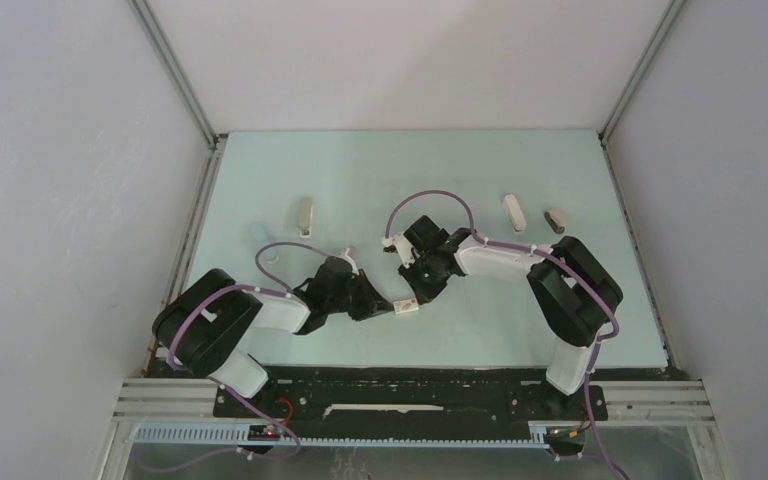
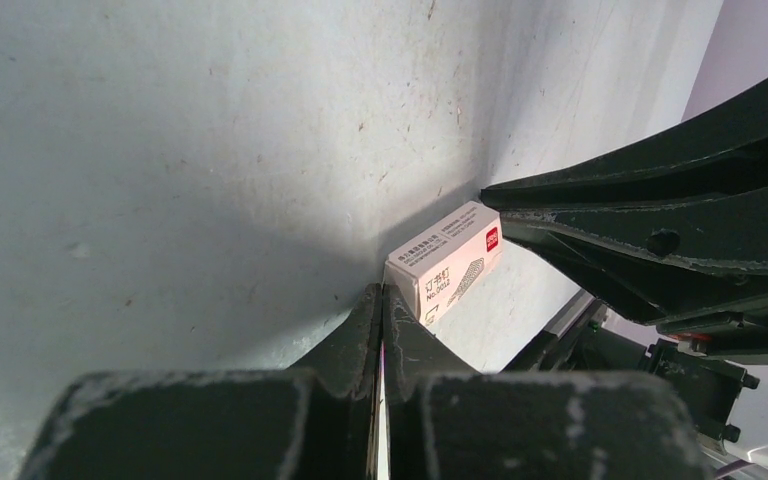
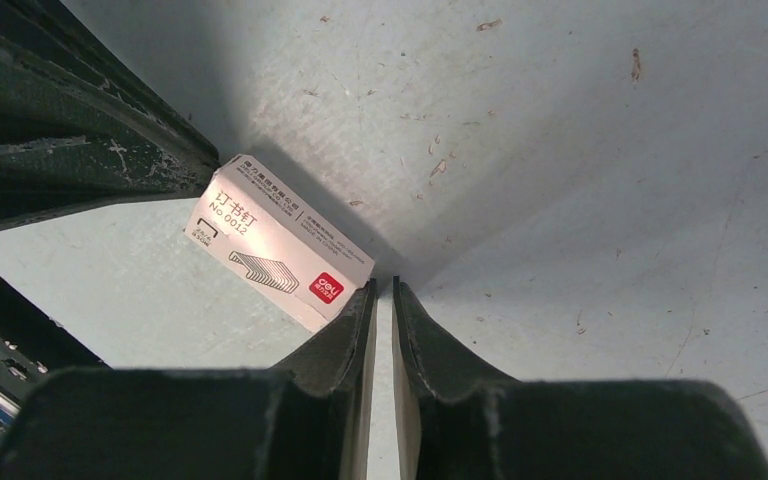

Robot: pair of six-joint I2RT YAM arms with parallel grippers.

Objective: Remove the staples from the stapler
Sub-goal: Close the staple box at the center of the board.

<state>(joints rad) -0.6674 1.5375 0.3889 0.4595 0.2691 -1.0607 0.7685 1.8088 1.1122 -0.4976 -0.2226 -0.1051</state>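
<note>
The stapler [image 1: 514, 212], bright white and oblong, lies at the back right of the table, far from both grippers. No staples show in any view. My left gripper [image 1: 388, 305] [image 2: 381, 288] is shut with its tips against one end of a small white printed box [image 2: 447, 262] [image 1: 407, 308]. From the other side, my right gripper [image 1: 418, 293] [image 3: 384, 282] meets the same box [image 3: 280, 243]. Its jaws stand a narrow gap apart with only table between them, and the left tip touches the box's corner.
A beige-grey slim bar [image 1: 305, 213] and a pale blue piece [image 1: 260, 233] lie at the back left. A darker beige piece [image 1: 556, 220] sits just right of the stapler. The table [image 1: 520, 320] has grey walls on three sides.
</note>
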